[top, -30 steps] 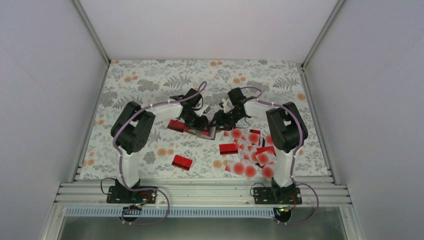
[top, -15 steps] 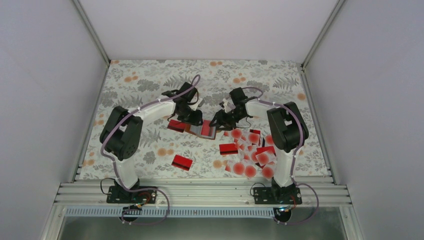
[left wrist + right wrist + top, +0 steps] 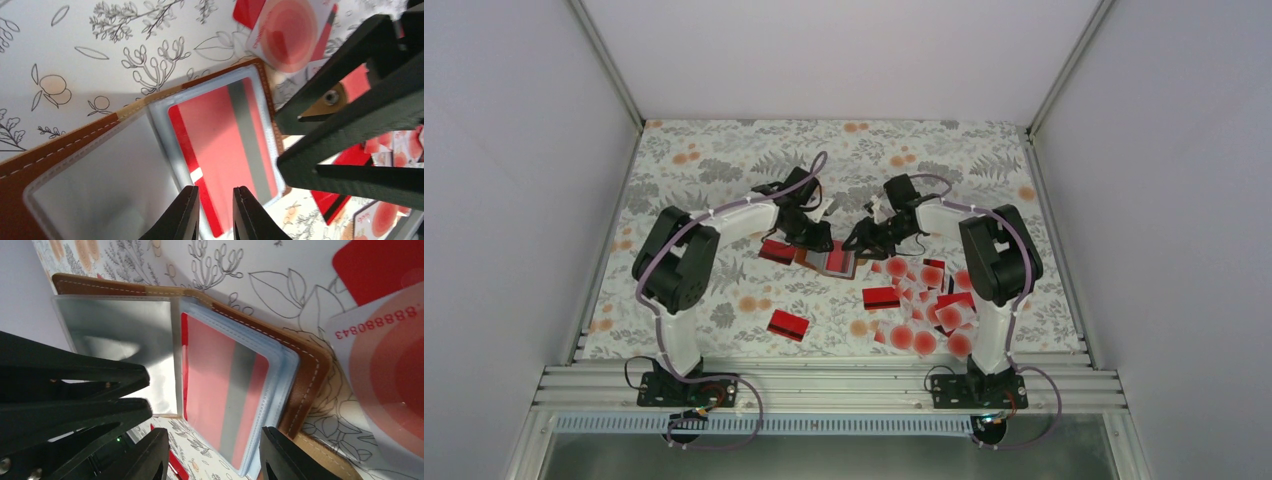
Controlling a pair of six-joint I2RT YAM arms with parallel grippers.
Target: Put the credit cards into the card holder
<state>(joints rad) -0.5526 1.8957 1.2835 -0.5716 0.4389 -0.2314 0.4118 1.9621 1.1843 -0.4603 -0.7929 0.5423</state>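
The card holder (image 3: pixel 834 262) lies open mid-table, brown leather (image 3: pixel 60 150) with pale clear sleeves. A red credit card (image 3: pixel 220 135) with a grey stripe sits inside the right sleeve (image 3: pixel 210 385), and its bright left edge sticks out. My left gripper (image 3: pixel 216 210) hovers over that card's near corner with a narrow gap between its jaws and nothing in it. My right gripper (image 3: pixel 217 460) is partly open, its fingers either side of the holder's sleeve end (image 3: pixel 300 370). In the top view the left gripper (image 3: pixel 809 235) and right gripper (image 3: pixel 864 240) face each other over the holder.
A heap of loose credit cards (image 3: pixel 929 305), red ones and whitish ones with red dots, lies right of the holder. Single red cards lie at front left (image 3: pixel 788 324), centre (image 3: pixel 881 297) and beside the holder (image 3: pixel 774 250). A dotted card (image 3: pixel 390 370) lies close to the holder.
The left arm's elbow has swung out to the left and its gripper has shifted slightly back over the holder. The right arm has stayed put.
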